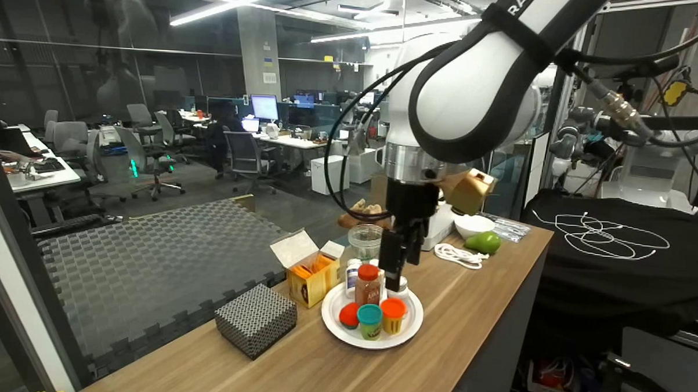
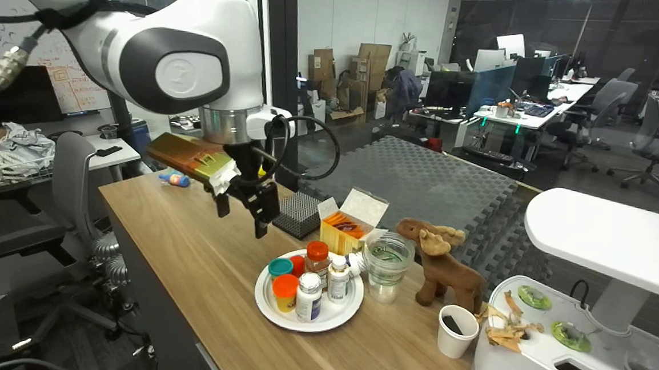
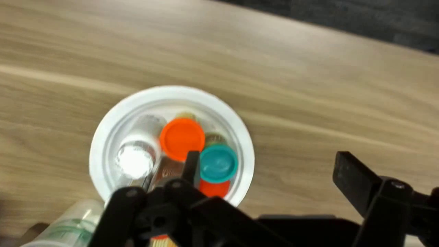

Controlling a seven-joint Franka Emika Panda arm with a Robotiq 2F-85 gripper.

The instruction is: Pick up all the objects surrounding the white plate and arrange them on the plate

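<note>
I had my pincer (image 3: pixel 268 164) spread wide, gripping nothing, above the wood-grained counter (image 2: pixel 188 245) near the white plate (image 2: pixel 340 311) — on it crowded lidded tubs (image 2: pixel 285 288), a red-capped jar (image 2: pixel 317 260) and white bottles (image 2: pixel 308 304). The same surface bore a patterned box (image 1: pixel 253 320), a clear jar (image 2: pixel 386 263) and a brown plush animal (image 2: pixel 451 277). Beyond its edge lay grey floor matting (image 1: pixel 166 265), then office chairs (image 1: pixel 243 149) and desks (image 1: pixel 293 141) — ceiling lights (image 1: pixel 234 6) shone above.

Long white lights (image 1: pixel 233 6) shine up high. Gray chairs (image 1: pixel 244 150) stand near white desks (image 1: pixel 293 141), and a screen (image 1: pixel 264 107) glows. A bumpy gray mat (image 1: pixel 161 265) lies on the dark floor (image 1: pixel 204 186). In an exterior view, brown boxes (image 2: pixel 322 65) sit by a white wall (image 2: pixel 368 16), and a white board (image 2: pixel 75 90) has red writing.
</note>
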